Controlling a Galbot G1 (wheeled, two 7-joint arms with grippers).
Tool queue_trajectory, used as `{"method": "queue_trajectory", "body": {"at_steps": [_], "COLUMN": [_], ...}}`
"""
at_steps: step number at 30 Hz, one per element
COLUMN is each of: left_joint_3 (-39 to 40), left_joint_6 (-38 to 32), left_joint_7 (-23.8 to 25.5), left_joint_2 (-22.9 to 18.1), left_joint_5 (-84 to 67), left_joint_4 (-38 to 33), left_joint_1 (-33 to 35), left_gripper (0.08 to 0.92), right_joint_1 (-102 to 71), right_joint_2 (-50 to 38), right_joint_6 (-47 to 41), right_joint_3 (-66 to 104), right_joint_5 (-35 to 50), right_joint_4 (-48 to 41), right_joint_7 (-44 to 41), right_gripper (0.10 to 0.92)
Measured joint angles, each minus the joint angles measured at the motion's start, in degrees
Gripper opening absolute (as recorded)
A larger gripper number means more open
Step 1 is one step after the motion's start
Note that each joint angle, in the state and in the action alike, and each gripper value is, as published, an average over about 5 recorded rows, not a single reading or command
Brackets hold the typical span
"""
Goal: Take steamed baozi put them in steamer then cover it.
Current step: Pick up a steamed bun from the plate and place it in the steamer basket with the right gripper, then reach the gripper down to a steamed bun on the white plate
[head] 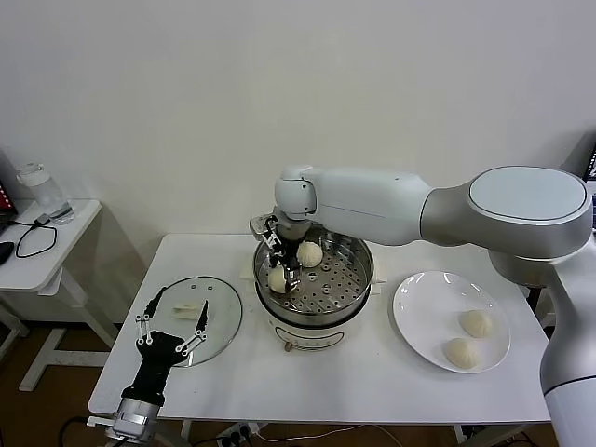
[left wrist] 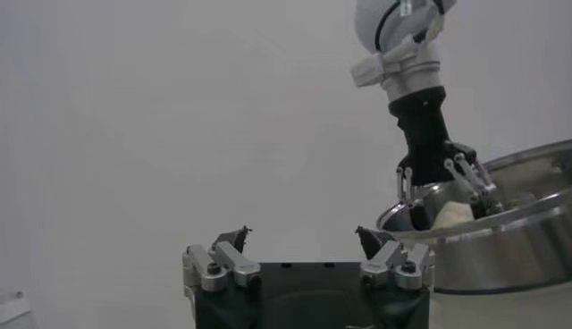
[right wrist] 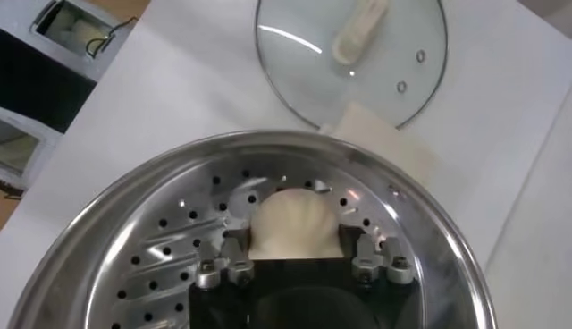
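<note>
The steel steamer (head: 365, 251) stands on its white pot base at the table's middle. One baozi (head: 310, 253) lies on its perforated floor. A second baozi (head: 277, 278) rests on the floor near the left rim, between the spread fingers of my right gripper (head: 279, 270), which is open. In the right wrist view this baozi (right wrist: 295, 219) sits between the jaws of the right gripper (right wrist: 297, 237). Two more baozi (head: 476, 322) (head: 460, 352) lie on the white plate (head: 419, 307). The glass cover (head: 223, 326) lies flat to the steamer's left. My left gripper (head: 183, 300) hovers open over it, empty.
The plate sits right of the steamer, near the table's right edge. A low side table (head: 56, 242) with a cup and cables stands to the far left. In the right wrist view the cover (right wrist: 304, 63) lies beyond the steamer's rim (right wrist: 152, 179).
</note>
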Motion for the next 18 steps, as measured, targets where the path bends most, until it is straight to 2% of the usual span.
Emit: {"method": "queue_trajectory", "body": {"at_steps": [9, 18], "left_joint_3": [-0.22, 0.76], "left_joint_6": [0.19, 0.62], "left_joint_7": [-0.01, -0.07], "left_joint_2": [-0.3, -0.45], "left_joint_5": [-0.06, 0.42], "left_joint_4": [-0.52, -1.14], "left_joint_1": [0.37, 0.64], "left_gripper": [0.823, 0.823], "right_joint_1": [2.45, 7.56], "right_joint_2": [-5.17, -20.87], "right_joint_6": [0.1, 2.35], "right_joint_3": [2.08, 4.54], "right_joint_5": [-1.12, -3.98], "right_joint_4": [4.55, 12.2], "right_joint_7": [-0.71, -4.59], "right_gripper": [0.823, 0.823]}}
